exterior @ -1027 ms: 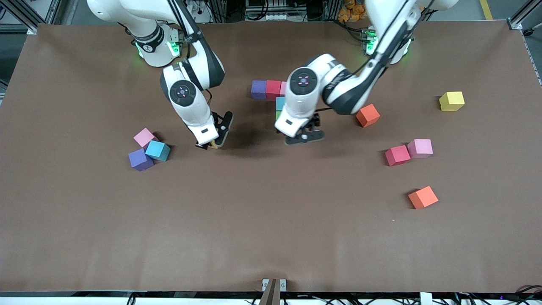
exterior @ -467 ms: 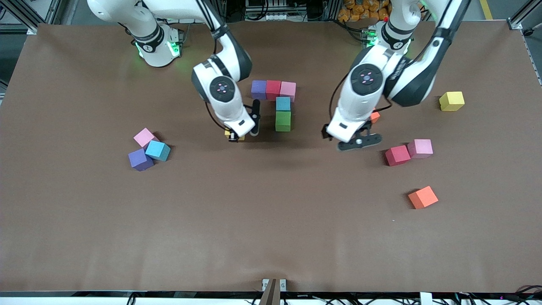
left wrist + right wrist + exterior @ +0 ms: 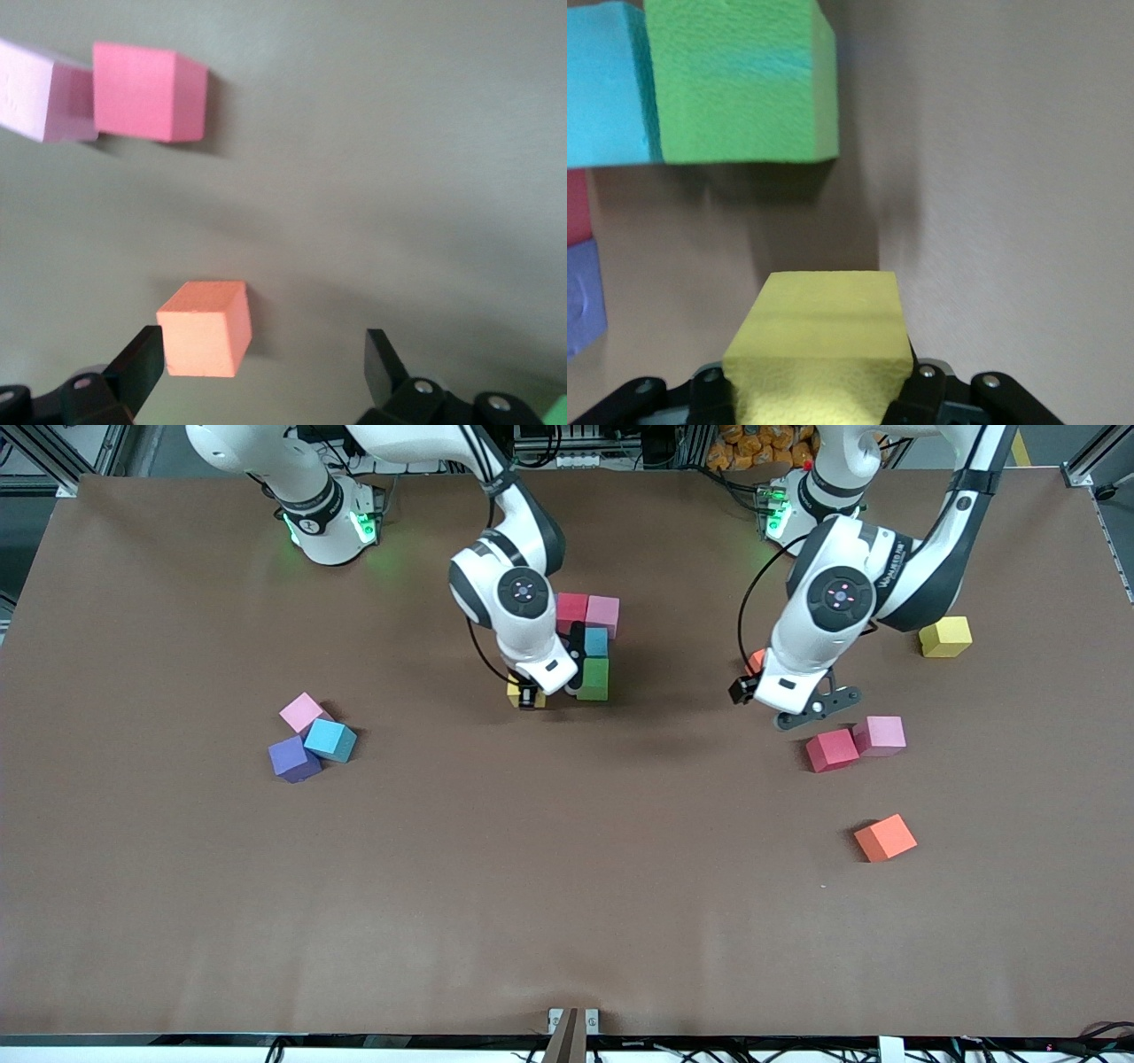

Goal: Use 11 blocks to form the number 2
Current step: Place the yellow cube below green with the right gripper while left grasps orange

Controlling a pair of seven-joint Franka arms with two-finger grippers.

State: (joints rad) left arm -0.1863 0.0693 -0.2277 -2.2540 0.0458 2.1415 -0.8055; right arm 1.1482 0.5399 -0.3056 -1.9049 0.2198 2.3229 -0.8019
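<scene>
While a yellow block (image 3: 819, 350) was clamped between its fingers, the right gripper (image 3: 532, 691) was seen just above centre in the front view, over the table (image 3: 532, 886) right beside the green block (image 3: 593, 678). In the right wrist view the green block (image 3: 740, 81) was shown touching a blue block (image 3: 607, 86), with slivers of a red block (image 3: 576, 208) and a purple block (image 3: 583, 297) at the frame's edge. The unfinished number 2 (image 3: 592, 642) was placed at upper centre of the front view: a red block (image 3: 571, 609) and a pink block (image 3: 602, 614) were set side by side in a row, with the blue block (image 3: 595, 641) and the green one lined up below the pink one; the purple block was hidden by the right arm there.

The left gripper (image 3: 802, 710) was held with fingers spread and nothing between them, at upper right of centre, over the table close to an orange block (image 3: 755, 662). In the left wrist view that orange block (image 3: 205, 328) was seen just beside one finger (image 3: 137, 367), apart from the other.

Loose blocks were scattered: a red block (image 3: 831, 749) touching a pink one (image 3: 879, 735) at right, a second orange block (image 3: 885, 838) at lower right, a second yellow block (image 3: 944, 636) at upper right, and a pink (image 3: 302, 711), blue (image 3: 330, 740) and purple (image 3: 293, 758) cluster at left.
</scene>
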